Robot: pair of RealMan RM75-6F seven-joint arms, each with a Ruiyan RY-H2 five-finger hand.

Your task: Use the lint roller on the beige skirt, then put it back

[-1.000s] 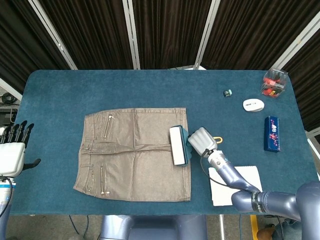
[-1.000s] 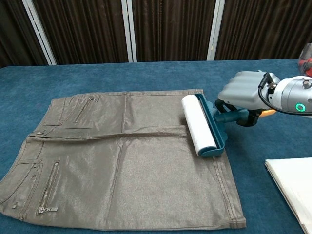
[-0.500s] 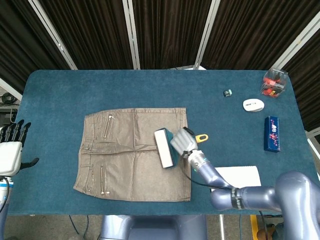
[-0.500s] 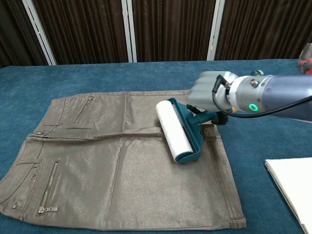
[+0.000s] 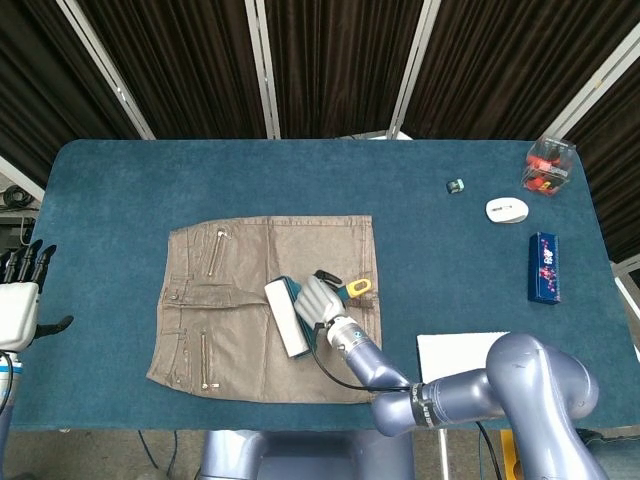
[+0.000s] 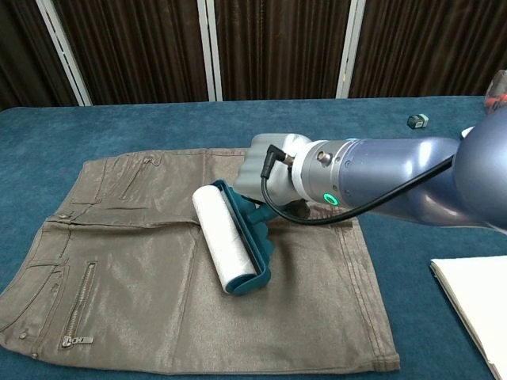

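Observation:
The beige skirt (image 5: 230, 275) (image 6: 127, 261) lies flat on the blue table, waistband to the left. My right hand (image 5: 320, 299) (image 6: 266, 169) grips the teal handle of the lint roller (image 5: 286, 317) (image 6: 226, 247). The white roll rests on the middle of the skirt, its axis running front to back. The handle's yellow end (image 5: 359, 287) pokes out behind the hand. My left hand (image 5: 20, 300) hovers off the table's left edge, fingers spread and holding nothing; the chest view does not show it.
White paper (image 5: 460, 357) (image 6: 471, 297) lies at the front right. Along the right side sit a blue box (image 5: 544, 266), a white mouse (image 5: 507, 209), a red-filled clear container (image 5: 548, 165) and a small dark object (image 5: 456, 186) (image 6: 417, 120).
My right hand has rolled the lint roller leftward across the skirt, from its right edge to its middle. The left hand stayed about where it was.

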